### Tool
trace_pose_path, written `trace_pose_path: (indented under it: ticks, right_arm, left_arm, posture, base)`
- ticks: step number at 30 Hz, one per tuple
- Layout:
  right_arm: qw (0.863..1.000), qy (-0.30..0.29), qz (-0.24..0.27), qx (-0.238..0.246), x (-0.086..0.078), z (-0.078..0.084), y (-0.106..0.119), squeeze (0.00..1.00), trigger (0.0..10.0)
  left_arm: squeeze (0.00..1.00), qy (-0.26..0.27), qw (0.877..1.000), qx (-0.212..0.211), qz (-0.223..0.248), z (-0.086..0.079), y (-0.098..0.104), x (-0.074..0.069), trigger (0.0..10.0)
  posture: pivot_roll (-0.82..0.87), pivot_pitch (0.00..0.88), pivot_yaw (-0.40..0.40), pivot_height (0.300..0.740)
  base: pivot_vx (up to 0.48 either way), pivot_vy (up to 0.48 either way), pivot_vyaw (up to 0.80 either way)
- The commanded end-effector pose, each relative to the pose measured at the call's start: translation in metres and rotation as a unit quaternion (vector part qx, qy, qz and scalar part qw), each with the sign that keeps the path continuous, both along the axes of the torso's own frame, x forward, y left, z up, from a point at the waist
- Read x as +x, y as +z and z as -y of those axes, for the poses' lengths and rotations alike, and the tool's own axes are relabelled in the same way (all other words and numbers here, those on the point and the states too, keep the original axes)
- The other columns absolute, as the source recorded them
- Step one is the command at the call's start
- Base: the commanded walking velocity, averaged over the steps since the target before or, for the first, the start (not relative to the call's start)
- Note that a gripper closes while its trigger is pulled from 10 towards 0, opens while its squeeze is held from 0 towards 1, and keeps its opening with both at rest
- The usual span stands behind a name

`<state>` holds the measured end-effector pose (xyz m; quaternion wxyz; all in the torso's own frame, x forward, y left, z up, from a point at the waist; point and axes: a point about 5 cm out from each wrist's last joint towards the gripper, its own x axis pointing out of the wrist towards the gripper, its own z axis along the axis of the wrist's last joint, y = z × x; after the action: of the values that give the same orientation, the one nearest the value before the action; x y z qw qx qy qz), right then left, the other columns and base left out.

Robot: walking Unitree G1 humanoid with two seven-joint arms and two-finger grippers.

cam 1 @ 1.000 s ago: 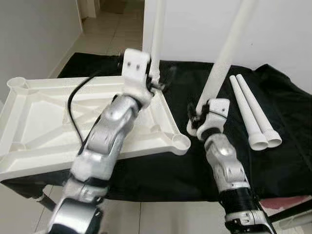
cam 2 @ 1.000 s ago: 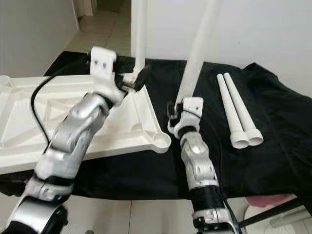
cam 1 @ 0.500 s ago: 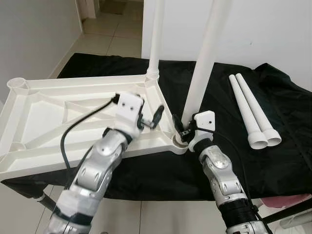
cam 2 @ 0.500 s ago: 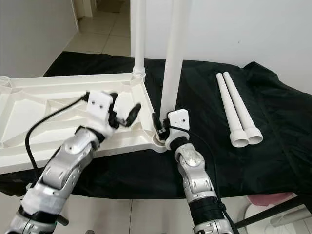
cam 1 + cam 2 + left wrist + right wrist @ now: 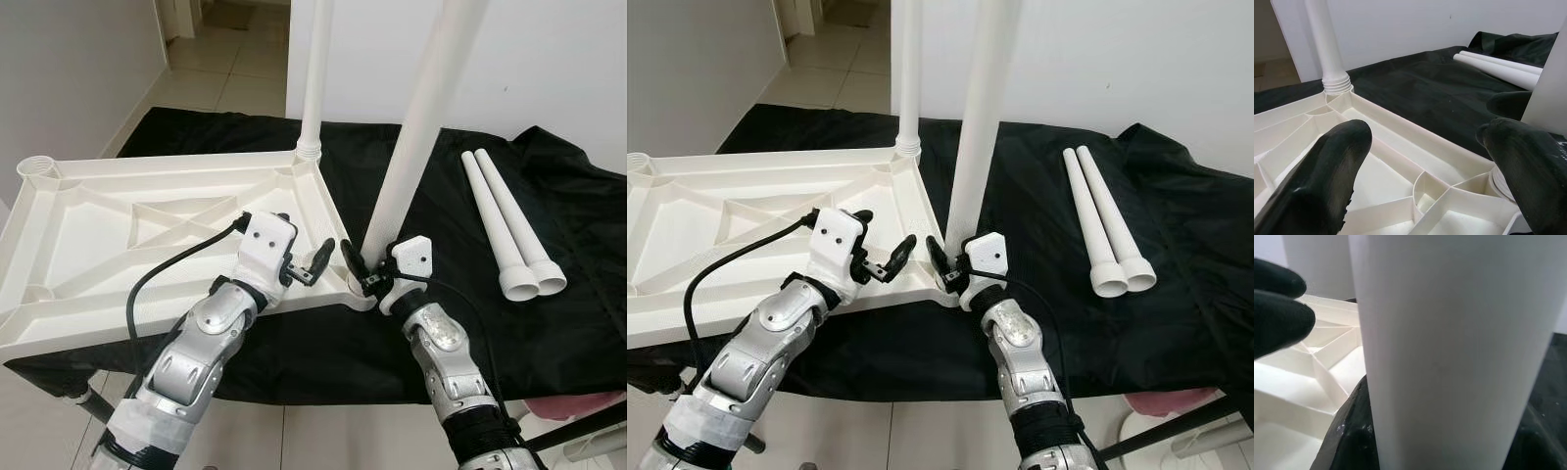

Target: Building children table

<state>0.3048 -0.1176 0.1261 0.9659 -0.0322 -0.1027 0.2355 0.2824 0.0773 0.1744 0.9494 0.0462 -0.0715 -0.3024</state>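
White ribbed plastic tabletop (image 5: pixel 118 230) lies upside down on black cloth (image 5: pixel 460 304). One round white plastic leg (image 5: pixel 315 78) stands upright in tabletop's far corner socket; 2nd white leg (image 5: pixel 416 127) stands in its near corner socket, w/ right gripper (image 5: pixel 361 274) closed round its base. Left gripper (image 5: pixel 312 262) hovers over tabletop rim just beside that corner, fingers (image 5: pixel 1332 181) spread wide, holding nothing. Two spare white tube legs (image 5: pixel 509 230) lie side by side on cloth, well apart from tabletop.

Both eye views look forward and down from the head, sharing the upturned white tabletop (image 5: pixel 147 235). The left wrist view looks between its fingers (image 5: pixel 1327 171) across it; the right wrist view presses close against the table leg (image 5: pixel 1449 357) between its fingers.
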Motion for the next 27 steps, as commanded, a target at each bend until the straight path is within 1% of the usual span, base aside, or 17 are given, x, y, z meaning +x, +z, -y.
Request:
trace_pose_path:
  ticks: [1,4,10,11,13,14,15,16,17,18,19,24,27]
  right_arm:
    - [0.998,-0.007,-0.053,-0.015,-0.003,0.008,-0.023,0.0,10.0]
    - [0.998,0.006,-0.048,-0.035,-0.001,0.009,-0.023,0.0,10.0]
    - [0.998,0.017,-0.051,-0.038,0.001,0.008,-0.023,0.0,10.0]
    - [0.997,0.027,-0.056,-0.037,0.001,0.007,-0.024,0.0,10.0]
    - [0.996,0.047,-0.072,-0.02,0.001,0.006,-0.026,0.0,10.0]
    - [0.996,0.047,-0.072,-0.02,0.001,0.006,-0.026,0.0,10.0]
    - [0.995,0.053,-0.08,-0.01,0.002,0.005,-0.027,0.0,10.0]
    - [0.994,0.058,-0.096,0.011,0.003,0.005,-0.027,0.0,10.0]
    - [0.994,0.058,-0.096,0.011,0.003,0.005,-0.027,0.0,10.0]
    - [0.991,0.056,-0.117,0.034,0.005,0.005,-0.025,0.0,10.0]
    - [0.99,0.049,-0.126,0.042,0.007,0.005,-0.025,0.0,10.0]
    - [0.989,0.041,-0.132,0.048,0.009,0.006,-0.024,0.0,10.0]
    - [0.989,0.023,-0.135,0.048,0.012,0.008,-0.023,0.0,10.0]
  left_arm:
    - [0.0,-0.098,0.995,0.014,0.003,0.01,0.002,-0.009,10.0]
    - [0.0,-0.099,0.995,0.013,0.003,0.01,0.003,-0.009,10.0]
    - [0.0,-0.097,0.995,0.015,0.004,0.009,0.003,-0.009,10.0]
    - [0.0,-0.097,0.995,0.014,0.004,0.009,0.003,-0.009,10.0]
    - [0.0,-0.097,0.995,0.015,0.004,0.01,0.004,-0.008,10.0]
    - [0.0,-0.097,0.995,0.015,0.004,0.01,0.004,-0.008,10.0]
    - [0.0,-0.097,0.995,0.014,0.004,0.01,0.005,-0.008,10.0]
    - [0.0,-0.097,0.995,0.013,0.005,0.01,0.006,-0.008,10.0]
    - [0.0,-0.097,0.995,0.013,0.005,0.01,0.006,-0.008,10.0]
    - [0.0,-0.097,0.995,0.01,0.005,0.01,0.007,-0.007,10.0]
    - [0.0,-0.097,0.995,0.009,0.006,0.01,0.008,-0.007,10.0]
    - [0.0,-0.098,0.995,0.008,0.006,0.01,0.008,-0.008,10.0]
    - [0.0,-0.099,0.995,0.008,0.006,0.01,0.009,-0.007,10.0]
  posture:
    - [0.03,0.013,-0.05,0.74]
    - [0.03,0.015,-0.049,0.74]
    - [0.03,0.016,-0.048,0.74]
    - [0.03,0.016,-0.048,0.74]
    - [0.03,0.015,-0.048,0.74]
    - [0.03,0.015,-0.048,0.74]
    - [0.03,0.015,-0.048,0.74]
    - [0.04,0.014,-0.049,0.74]
    - [0.04,0.014,-0.049,0.74]
    - [0.04,0.014,-0.048,0.74]
    - [0.04,0.014,-0.048,0.74]
    - [0.04,0.014,-0.048,0.74]
    - [0.04,0.015,-0.046,0.74]
  base:
    - [0.0,0.0,0.0]
    - [0.0,0.0,0.0]
    - [0.0,0.0,0.0]
    - [0.0,0.0,0.0]
    - [0.0,0.0,0.0]
    - [0.0,0.0,0.0]
    - [0.0,0.0,0.0]
    - [0.0,0.0,0.0]
    - [0.0,0.0,0.0]
    - [0.0,0.0,0.0]
    - [0.0,0.0,0.0]
    - [0.0,0.0,0.0]
    - [0.0,0.0,0.0]
